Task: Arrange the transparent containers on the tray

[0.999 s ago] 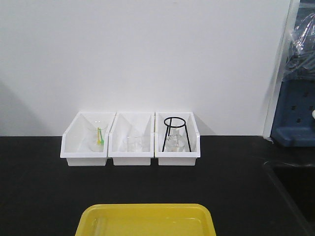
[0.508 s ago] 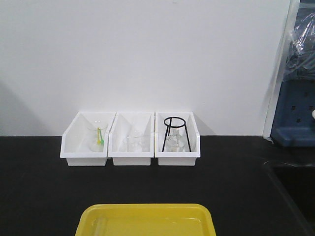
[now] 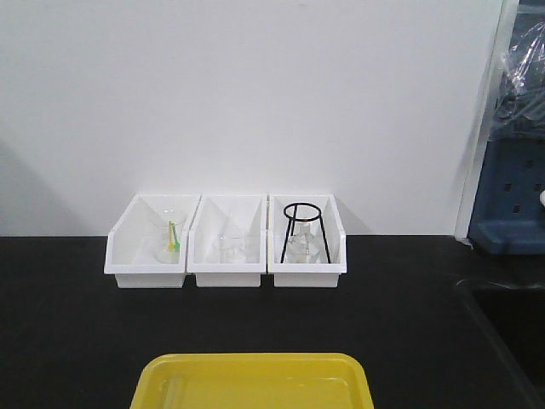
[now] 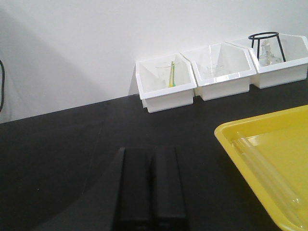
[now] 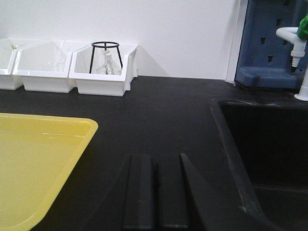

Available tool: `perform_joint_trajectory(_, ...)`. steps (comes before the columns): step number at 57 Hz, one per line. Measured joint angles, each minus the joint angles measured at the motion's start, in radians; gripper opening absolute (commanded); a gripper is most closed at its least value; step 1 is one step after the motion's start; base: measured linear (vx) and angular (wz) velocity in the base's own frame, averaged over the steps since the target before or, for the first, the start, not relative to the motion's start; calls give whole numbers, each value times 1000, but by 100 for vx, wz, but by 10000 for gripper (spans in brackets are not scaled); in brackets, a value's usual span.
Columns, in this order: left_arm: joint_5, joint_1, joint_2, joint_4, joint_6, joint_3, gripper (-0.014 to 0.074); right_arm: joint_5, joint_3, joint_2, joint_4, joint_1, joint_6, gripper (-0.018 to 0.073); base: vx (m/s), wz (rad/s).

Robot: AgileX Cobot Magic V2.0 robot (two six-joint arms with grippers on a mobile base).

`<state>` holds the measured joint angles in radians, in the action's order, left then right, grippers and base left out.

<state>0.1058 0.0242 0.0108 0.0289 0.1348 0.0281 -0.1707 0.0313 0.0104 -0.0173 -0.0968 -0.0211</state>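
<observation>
From the front view I see the yellow tray at the near edge of the black bench, with three white bins lined up against the white wall behind it; the left bin holds a clear beaker with a green stick, the middle one a small beaker, the right one a black ring stand over glassware. Neither arm shows here. On my left wrist view, the left gripper sits low over bare bench with its two dark fingers pressed together and nothing between them; to its right the tray's corner comes in, and a single test tube lies inside it near the left rim, running lengthwise. On my right wrist view, the right gripper likewise has its fingers closed flat against each other, empty, over the bench between the tray on its left and the black sink on its right; a blue rack stands behind the sink.
</observation>
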Motion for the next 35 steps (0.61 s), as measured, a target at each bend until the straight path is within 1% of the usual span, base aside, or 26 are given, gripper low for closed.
perform_joint_trajectory(35,0,0,0,0,0,0,0,-7,0,0,-3,0,0,-11,0,0)
